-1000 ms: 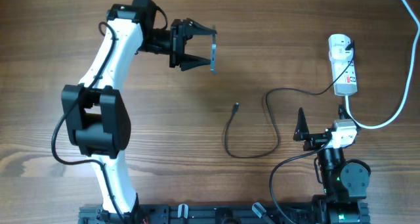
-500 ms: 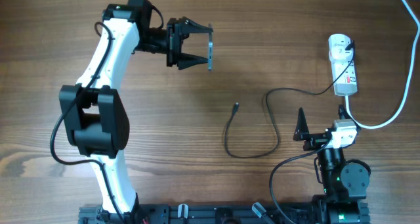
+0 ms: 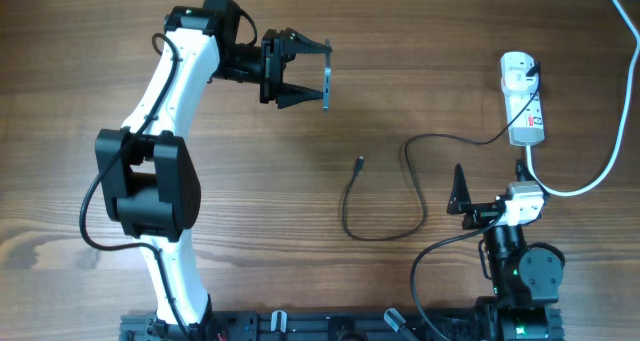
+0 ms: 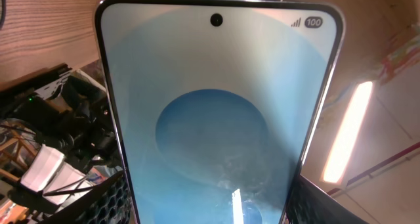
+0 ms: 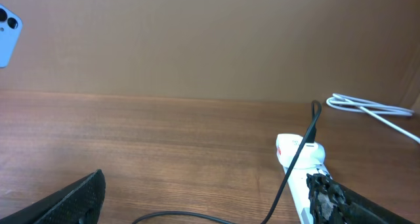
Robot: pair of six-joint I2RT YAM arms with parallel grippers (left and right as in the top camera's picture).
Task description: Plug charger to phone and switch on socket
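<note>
At 12 o'clock on the desk (image 3: 250, 181) the left pincer (image 3: 322, 77) points toward 3 o'clock, its 2 fingers closed on the long sides of the phone (image 4: 220, 119); the phone is carried clear of the wood with its lit screen facing the wrist camera, and from overhead it shows only as a thin edge running 12 to 6; its camera end is the far end, so the charging port, which cannot be seen, probably sits at the gripped end; the charger (image 3: 360, 163) lies loose near the middle of the desk, its small plug tip at about 5 o'clock from the left pincer, well apart from the phone, with the tip's long axis close to 12 to 6 and the tip pointing toward 12; from there the thin black cable loops down toward 6, then up and off toward 3; the right pincer (image 3: 461, 195) rests near its base with its fingers spread wide and nothing between them, and the tip lies between 9 and 10 o'clock from it; both arms are about equally near the tip, but only the right is free, so it looks the likelier one to fetch it; the socket (image 3: 523, 103), long axis 12 to 6, lies at about 1 o'clock from the right pincer.
</note>
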